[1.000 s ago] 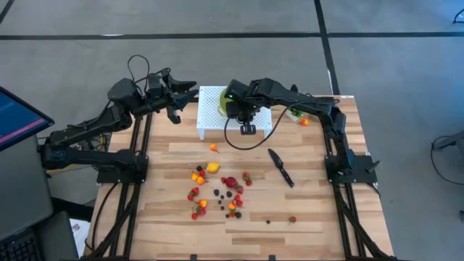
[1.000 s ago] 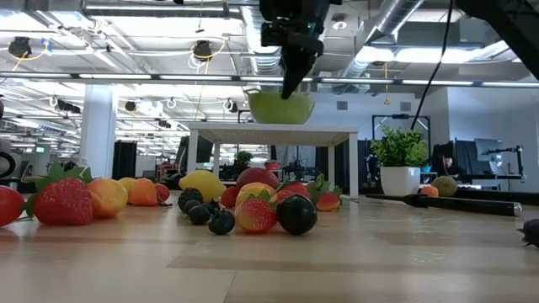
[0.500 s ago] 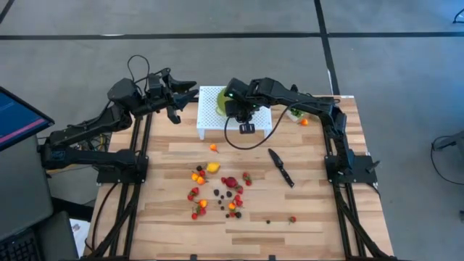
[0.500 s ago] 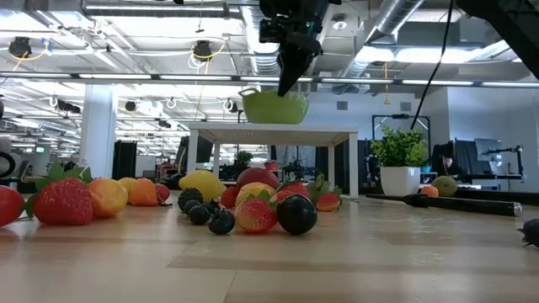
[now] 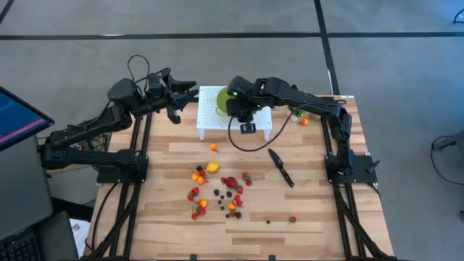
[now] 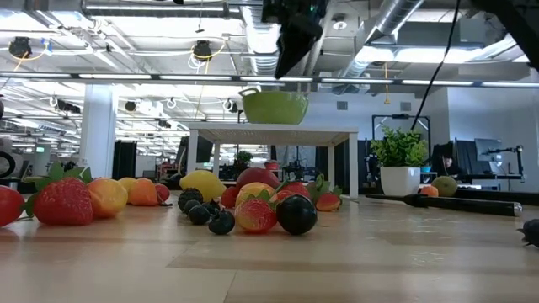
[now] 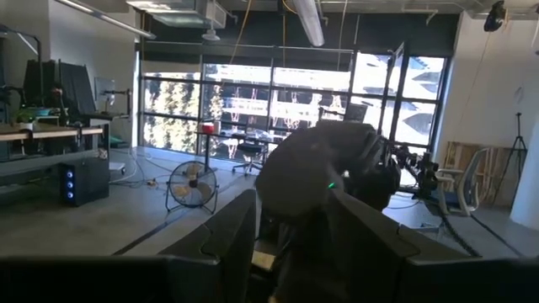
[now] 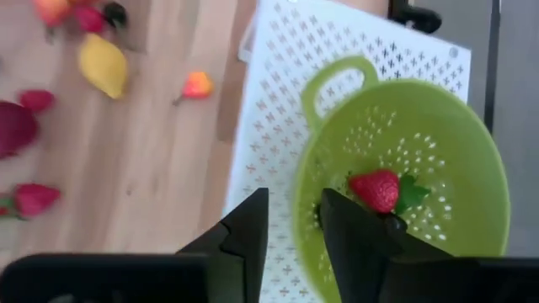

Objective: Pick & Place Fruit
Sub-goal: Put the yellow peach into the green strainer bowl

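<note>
Green colander [image 8: 404, 177] on white rack [image 5: 210, 109] at table's far edge holds a strawberry [image 8: 376, 189] and dark berries. Our right gripper [image 8: 290, 223] above it, fingers parted, empty: drop done. Left gripper [image 5: 174, 93] waits far-left, part-open. Next: fetch fruit [image 5: 217, 190] mid-table.

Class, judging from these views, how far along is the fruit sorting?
Done: a strawberry and dark berries lie in the green colander on the white rack. In hand: nothing; the right hand hangs open above the colander. Left: the fruit pile on the table.
</note>
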`<control>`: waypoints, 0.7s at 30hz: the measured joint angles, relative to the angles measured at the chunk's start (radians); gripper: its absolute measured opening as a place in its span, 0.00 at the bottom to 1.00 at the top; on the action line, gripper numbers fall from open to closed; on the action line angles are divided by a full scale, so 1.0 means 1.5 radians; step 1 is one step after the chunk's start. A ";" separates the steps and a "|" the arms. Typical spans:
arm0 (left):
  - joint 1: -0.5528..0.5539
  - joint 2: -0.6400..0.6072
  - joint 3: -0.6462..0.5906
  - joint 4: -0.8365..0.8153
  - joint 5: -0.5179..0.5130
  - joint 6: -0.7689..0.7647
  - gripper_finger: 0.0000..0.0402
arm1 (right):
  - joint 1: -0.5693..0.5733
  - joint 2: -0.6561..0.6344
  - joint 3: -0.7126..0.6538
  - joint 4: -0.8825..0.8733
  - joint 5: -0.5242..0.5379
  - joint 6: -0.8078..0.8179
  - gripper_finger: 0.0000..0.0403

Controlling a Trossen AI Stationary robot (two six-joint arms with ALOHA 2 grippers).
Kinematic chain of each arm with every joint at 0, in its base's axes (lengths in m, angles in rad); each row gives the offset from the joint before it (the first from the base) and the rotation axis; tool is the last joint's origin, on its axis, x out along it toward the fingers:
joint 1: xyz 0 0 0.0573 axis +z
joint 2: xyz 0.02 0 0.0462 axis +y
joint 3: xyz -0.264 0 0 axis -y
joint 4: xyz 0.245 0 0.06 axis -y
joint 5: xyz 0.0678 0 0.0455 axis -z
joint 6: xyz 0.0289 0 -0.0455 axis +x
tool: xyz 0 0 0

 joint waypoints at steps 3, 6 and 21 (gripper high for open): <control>0.000 0.000 0.000 0.000 0.000 0.000 0.35 | 0.012 -0.030 0.000 -0.025 0.000 0.055 0.31; 0.000 0.000 0.000 0.000 0.000 0.000 0.35 | 0.022 -0.061 0.001 -0.104 0.000 0.142 0.34; 0.000 0.000 0.000 0.000 0.000 0.000 0.35 | 0.032 -0.263 -0.256 -0.240 0.027 0.467 0.38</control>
